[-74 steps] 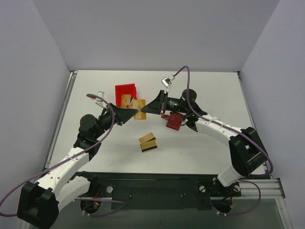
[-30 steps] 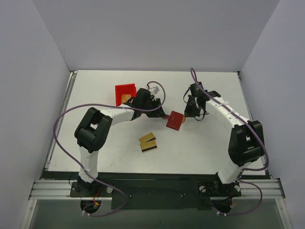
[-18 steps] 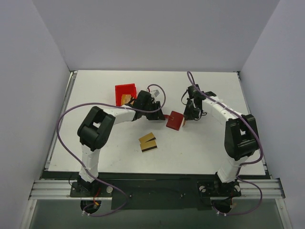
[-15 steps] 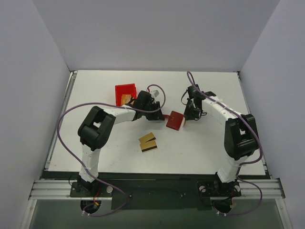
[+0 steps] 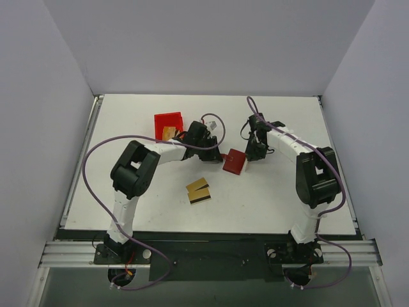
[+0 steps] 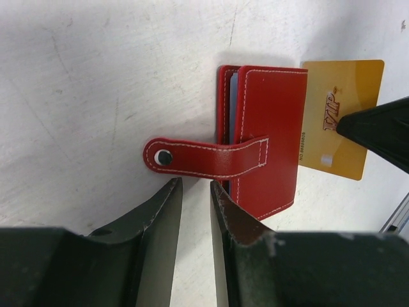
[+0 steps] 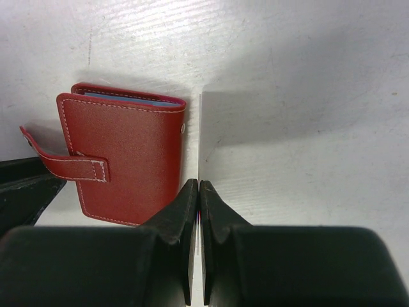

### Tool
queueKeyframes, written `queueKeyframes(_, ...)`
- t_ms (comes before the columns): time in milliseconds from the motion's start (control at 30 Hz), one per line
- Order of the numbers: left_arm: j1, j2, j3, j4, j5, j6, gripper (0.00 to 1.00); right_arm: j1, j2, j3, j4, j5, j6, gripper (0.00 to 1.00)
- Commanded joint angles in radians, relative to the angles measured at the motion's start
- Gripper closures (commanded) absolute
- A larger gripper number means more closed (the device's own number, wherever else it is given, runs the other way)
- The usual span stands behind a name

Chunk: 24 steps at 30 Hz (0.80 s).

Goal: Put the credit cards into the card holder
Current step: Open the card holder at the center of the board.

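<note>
The dark red, white-stitched leather card holder (image 6: 265,128) lies folded on the matte white desk (image 6: 77,77). Its unsnapped snap strap (image 6: 204,158) runs crosswise just ahead of the left gripper (image 6: 194,184), the nearer arm, whose jaws stand a narrow slit apart on nothing. On the holder's opposite side the right gripper (image 7: 197,184), jaws pressed together, pinches a thin glossy gold credit card (image 6: 339,121), its inner edge hidden behind the holder's cover.

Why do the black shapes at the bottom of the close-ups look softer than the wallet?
Left wrist: the left hand crowds the lens and looks slightly soft, while the card holder and gold card are crisp. Right wrist: likewise the right hand; a grey shadow darkens the table. Top external: evenly lit, faint shadows.
</note>
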Motion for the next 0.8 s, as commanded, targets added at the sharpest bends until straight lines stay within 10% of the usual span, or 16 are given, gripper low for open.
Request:
queueKeyframes(0, -0.011, 0.045, 0.040, -0.029, 0.007, 0.015, 0.66, 0.000, 0.015, 0.042, -0.022, 0.004, -0.009, 1.00)
queueKeyframes(767, -0.039, -0.001, -0.003, 0.058, 0.117, 0.036, 0.70, 0.013, 0.027, 0.022, 0.030, -0.083, -0.017, 1.00)
